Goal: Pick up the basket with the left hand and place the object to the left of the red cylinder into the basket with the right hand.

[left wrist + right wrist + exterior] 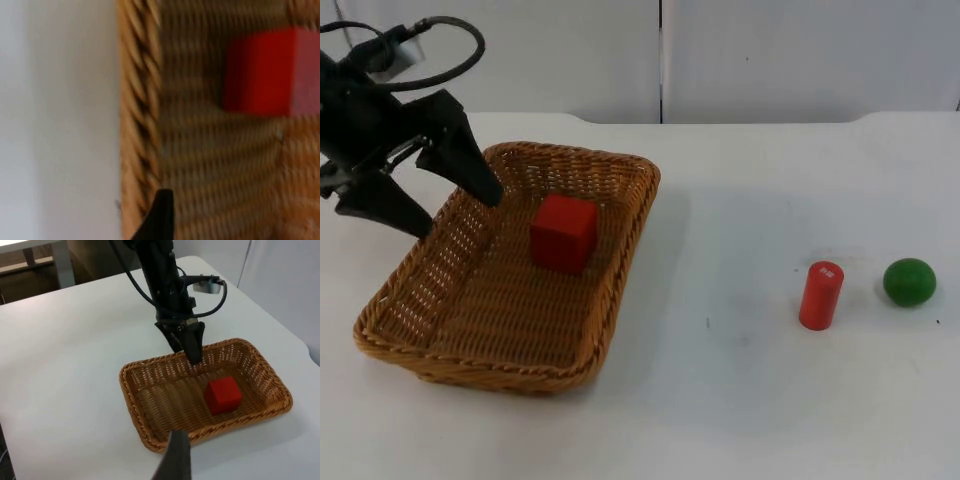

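The left end effector (pixel 455 208) stands with fingers apart astride the rim of the woven wicker basket (pixel 440 350) on the white desk (pixel 740 400), one finger inside, near the red cube (pixel 563 232); the red cylinder (pixel 821 295) and green ball (pixel 909 281) are well apart from it.

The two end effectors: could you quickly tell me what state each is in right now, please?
Left end effector: open, straddling the basket rim, holding nothing.
Right end effector: above the table, looking down at the basket; state cannot be told.
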Tool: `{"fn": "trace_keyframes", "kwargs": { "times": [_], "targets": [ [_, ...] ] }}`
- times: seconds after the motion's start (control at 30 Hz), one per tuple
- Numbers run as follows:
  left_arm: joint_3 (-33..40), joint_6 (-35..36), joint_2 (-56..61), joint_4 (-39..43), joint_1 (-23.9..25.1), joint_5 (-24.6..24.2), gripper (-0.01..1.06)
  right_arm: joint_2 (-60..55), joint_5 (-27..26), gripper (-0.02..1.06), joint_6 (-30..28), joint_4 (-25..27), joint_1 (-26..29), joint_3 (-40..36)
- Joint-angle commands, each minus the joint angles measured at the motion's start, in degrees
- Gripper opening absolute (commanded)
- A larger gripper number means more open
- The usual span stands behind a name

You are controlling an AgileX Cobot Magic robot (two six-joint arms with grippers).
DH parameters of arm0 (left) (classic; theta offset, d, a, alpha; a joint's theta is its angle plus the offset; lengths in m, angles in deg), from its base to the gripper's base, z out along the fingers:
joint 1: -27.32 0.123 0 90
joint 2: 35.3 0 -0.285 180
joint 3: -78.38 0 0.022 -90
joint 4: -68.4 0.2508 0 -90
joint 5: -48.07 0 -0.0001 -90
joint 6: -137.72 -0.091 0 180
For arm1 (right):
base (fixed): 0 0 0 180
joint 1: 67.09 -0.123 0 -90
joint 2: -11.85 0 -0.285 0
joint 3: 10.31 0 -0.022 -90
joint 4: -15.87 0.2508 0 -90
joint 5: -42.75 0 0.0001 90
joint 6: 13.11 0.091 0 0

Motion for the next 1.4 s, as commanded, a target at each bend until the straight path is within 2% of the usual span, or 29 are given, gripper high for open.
{"fn": "trace_keyframes", "kwargs": {
  "times": [0.0,0.13,0.37,0.9,1.13,1.37],
  "targets": [
    [-0.25,1.66,1.17,0.45,-0.04,-4.19,0.84,0.31,-0.80,0.69,-0.08,-0.22,0.16,-0.31],
    [0.43,4.55,3.37,1.08,-0.27,-8.92,0.84,0.31,-1.00,0.69,-0.08,-0.22,0.16,-0.31],
    [5.21,5.37,9.84,2.14,-0.25,-8.82,0.84,0.31,-1.00,0.69,-0.08,-0.22,0.16,-0.31],
    [20.09,6.80,29.18,4.06,-0.25,-3.01,0.84,0.31,-0.77,0.69,0.28,-0.11,0.16,-0.31],
    [26.20,6.80,40.75,3.95,-0.25,-1.82,0.84,0.31,-0.90,0.69,1.80,-0.11,0.16,-0.31],
    [30.49,6.80,55.04,3.85,-0.25,1.97,0.84,0.31,-1.13,0.69,2.94,-0.23,0.16,-0.35]
  ]
}}
